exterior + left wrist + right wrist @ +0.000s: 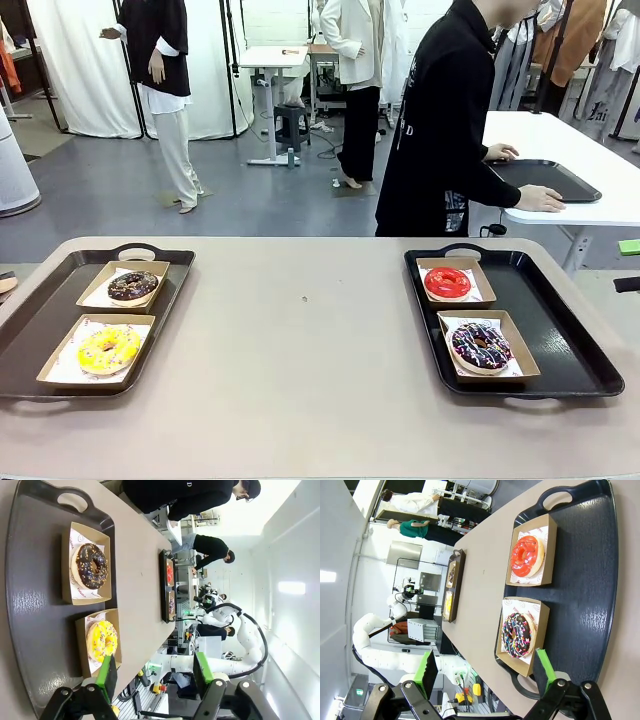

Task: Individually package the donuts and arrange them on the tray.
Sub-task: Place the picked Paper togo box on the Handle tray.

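Both jaws wide, holding nothing: left gripper (152, 677), right gripper (485, 667). Four iced ring donuts in brown paper boxes on two black trays: yellow (109, 348) and dark chocolate (133, 285) by tabletop's left edge, glossy red (447, 283) and sprinkled chocolate (481, 345) by right edge. Could smear icing if squeezed from above.

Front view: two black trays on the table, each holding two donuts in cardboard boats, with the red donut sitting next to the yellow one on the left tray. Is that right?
Not quite. The red donut sits on the right tray, behind the sprinkled chocolate donut. The yellow donut shares the left tray with the other chocolate donut. The front view shows this; the rest is right.
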{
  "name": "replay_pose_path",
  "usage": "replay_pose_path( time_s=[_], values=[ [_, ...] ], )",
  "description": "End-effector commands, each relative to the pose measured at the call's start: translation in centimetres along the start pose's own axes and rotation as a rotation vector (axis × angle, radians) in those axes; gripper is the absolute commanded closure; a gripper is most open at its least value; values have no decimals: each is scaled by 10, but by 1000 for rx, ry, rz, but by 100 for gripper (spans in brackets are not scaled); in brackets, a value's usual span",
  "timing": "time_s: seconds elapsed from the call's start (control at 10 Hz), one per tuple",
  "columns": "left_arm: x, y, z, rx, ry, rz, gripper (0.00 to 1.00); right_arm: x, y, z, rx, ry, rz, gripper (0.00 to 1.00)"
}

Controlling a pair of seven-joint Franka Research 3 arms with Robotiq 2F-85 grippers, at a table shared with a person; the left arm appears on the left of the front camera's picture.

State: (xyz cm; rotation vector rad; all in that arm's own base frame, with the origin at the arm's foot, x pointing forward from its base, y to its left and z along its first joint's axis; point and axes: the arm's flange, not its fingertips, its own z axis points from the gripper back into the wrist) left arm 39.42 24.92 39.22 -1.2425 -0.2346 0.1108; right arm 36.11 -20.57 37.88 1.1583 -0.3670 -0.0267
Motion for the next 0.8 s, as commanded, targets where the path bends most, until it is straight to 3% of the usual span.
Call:
replay_pose_path(
  time_s=[0.0, 0.7],
  values=[
    [-1, 0, 2, -1, 0, 0, 20, 0, 3, -1, -9, -6, -18, 0],
    [-1, 0, 2, -1, 0, 0, 20, 0, 3, -1, -9, -6, -18, 0]
  ],
)
